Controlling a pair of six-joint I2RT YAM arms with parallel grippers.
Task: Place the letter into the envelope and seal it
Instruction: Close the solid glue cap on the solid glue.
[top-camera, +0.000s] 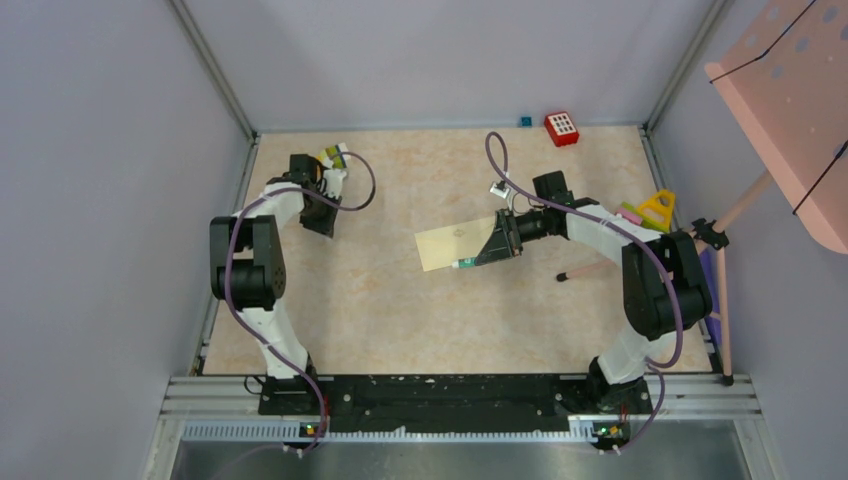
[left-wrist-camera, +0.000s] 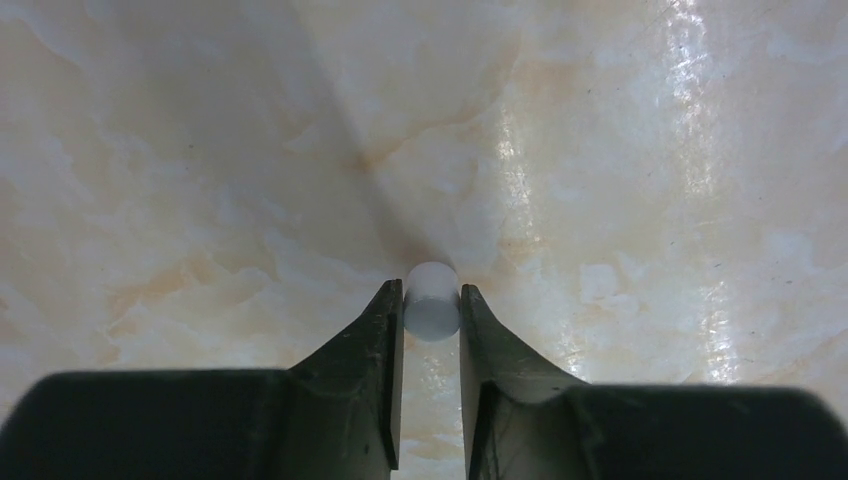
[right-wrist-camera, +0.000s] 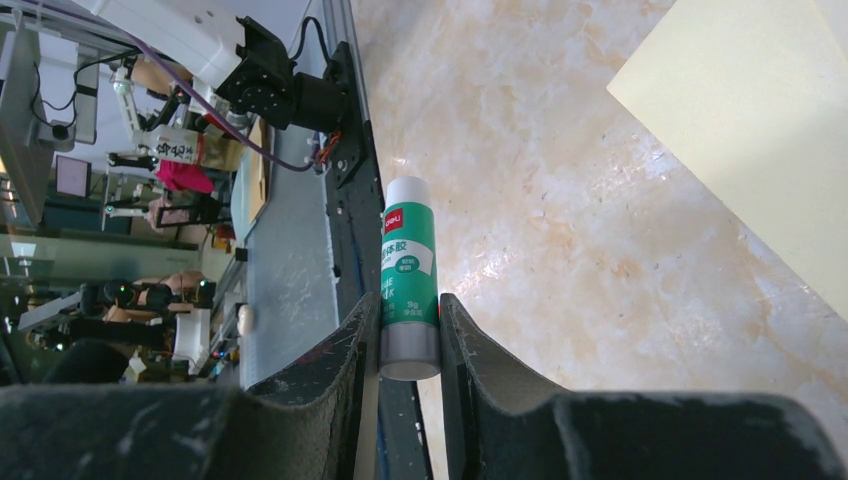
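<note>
The pale cream envelope lies flat in the middle of the table; its corner shows at the upper right of the right wrist view. No separate letter shows. My right gripper is at the envelope's right edge, shut on a green and white glue stick that points out past the fingertips, also seen in the top view. In its own view the right gripper clamps the stick's grey end. My left gripper is at the far left, shut on a small white cap just above the bare tabletop.
A red block with white dots and a small teal cube sit at the back wall. A yellow triangle piece and a pink stand with a pole are at the right. Walls enclose three sides.
</note>
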